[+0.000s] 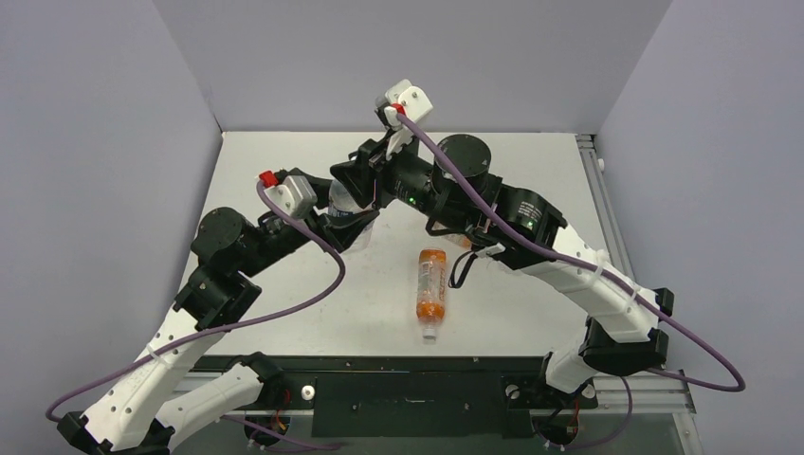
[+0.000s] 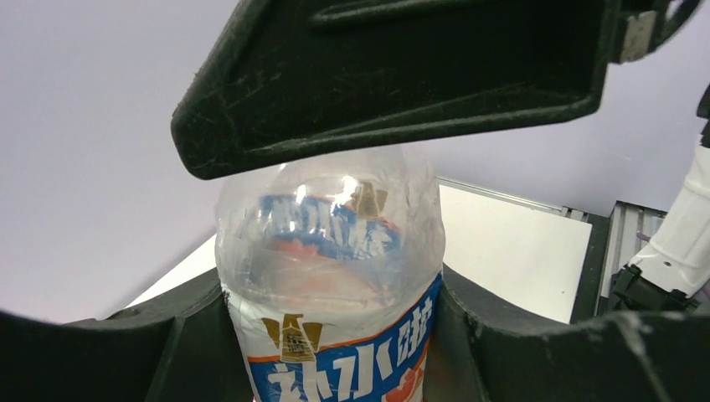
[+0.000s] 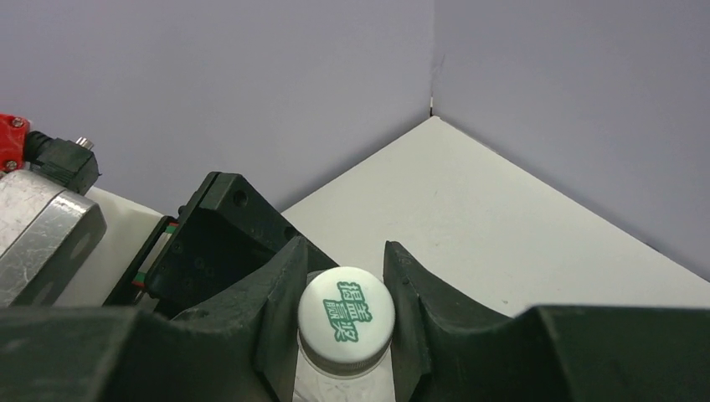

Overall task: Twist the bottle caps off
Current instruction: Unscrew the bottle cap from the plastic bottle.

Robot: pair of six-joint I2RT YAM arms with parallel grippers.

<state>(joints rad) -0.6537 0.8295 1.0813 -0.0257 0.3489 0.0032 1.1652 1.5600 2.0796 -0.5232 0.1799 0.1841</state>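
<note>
A clear bottle (image 2: 335,251) with a red-white-blue label stands upright between my left gripper's (image 2: 331,343) fingers, which press its sides, so that gripper is shut on it. On its neck sits a white bottle cap (image 3: 346,316) with a green mark on top. My right gripper (image 3: 346,293) comes in level from the right, and its two fingers (image 3: 276,310) touch the cap on both sides. In the top view the two grippers meet at the left of the table's middle, the right gripper (image 1: 368,180) over the left gripper (image 1: 343,226).
A slim orange bottle (image 1: 431,282) lies on the white table (image 1: 284,171) in front of the right arm, its white cap (image 1: 429,332) pointing at the near edge. Grey walls close off the left, back and right. A metal rail (image 1: 593,171) runs along the table's right edge.
</note>
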